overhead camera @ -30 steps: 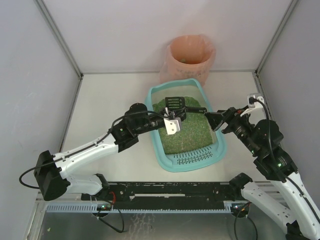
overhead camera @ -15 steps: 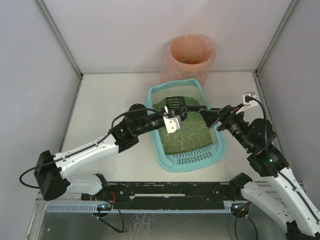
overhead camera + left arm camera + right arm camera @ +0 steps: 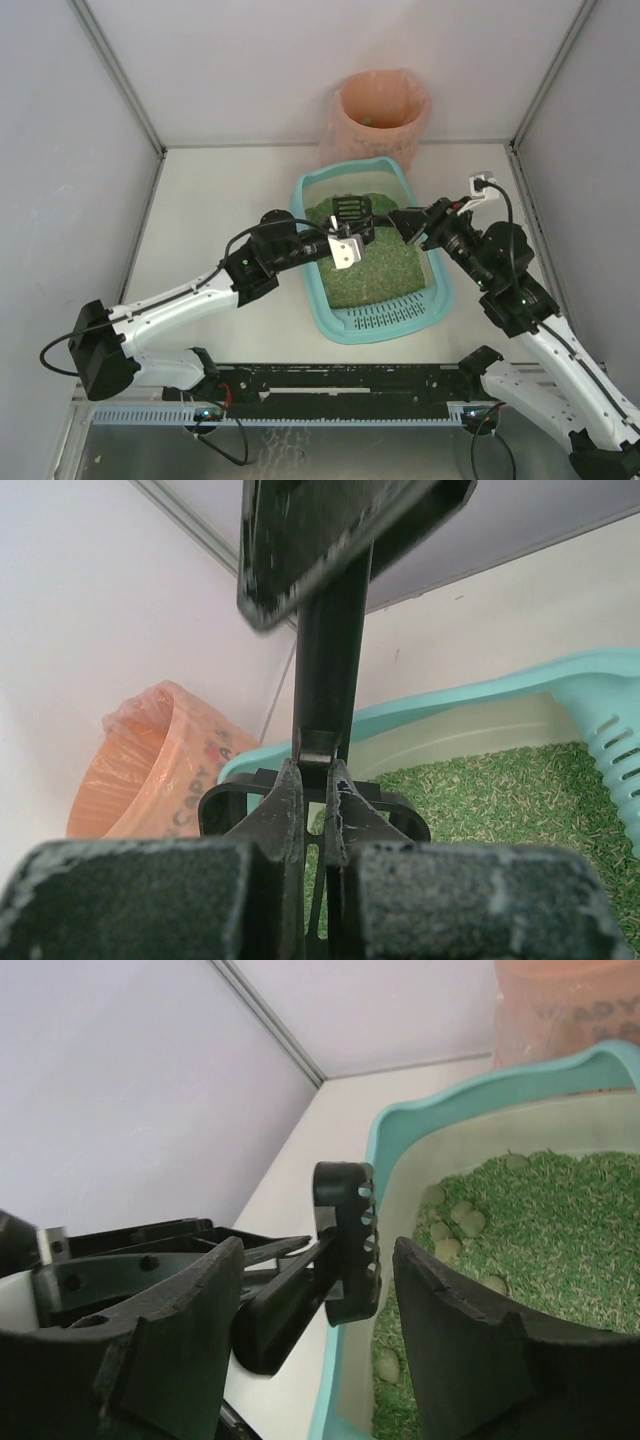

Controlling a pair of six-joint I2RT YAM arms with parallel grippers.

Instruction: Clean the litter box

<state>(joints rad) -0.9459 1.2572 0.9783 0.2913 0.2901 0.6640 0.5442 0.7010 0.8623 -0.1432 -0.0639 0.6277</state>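
Nearest you, the litter box point(image 3: 385, 322) lies on the table point(image 3: 220, 200) between the two arms, its slotted end toward their bases; green litter point(image 3: 375, 275) fills it; your left gripper point(image 3: 318, 780) is clenched on the handle of the black scoop point(image 3: 350, 209), whose head hangs over the far half of the litter; your right gripper point(image 3: 405, 222) hovers just beside it, fingers spread, holding nothing; pale clumps point(image 3: 455, 1222) lie in the litter near the far wall, so the sifting looks barely begun; you have yet to lift them out and carry them to the pink-bagged bin point(image 3: 380, 115) beyond the box.
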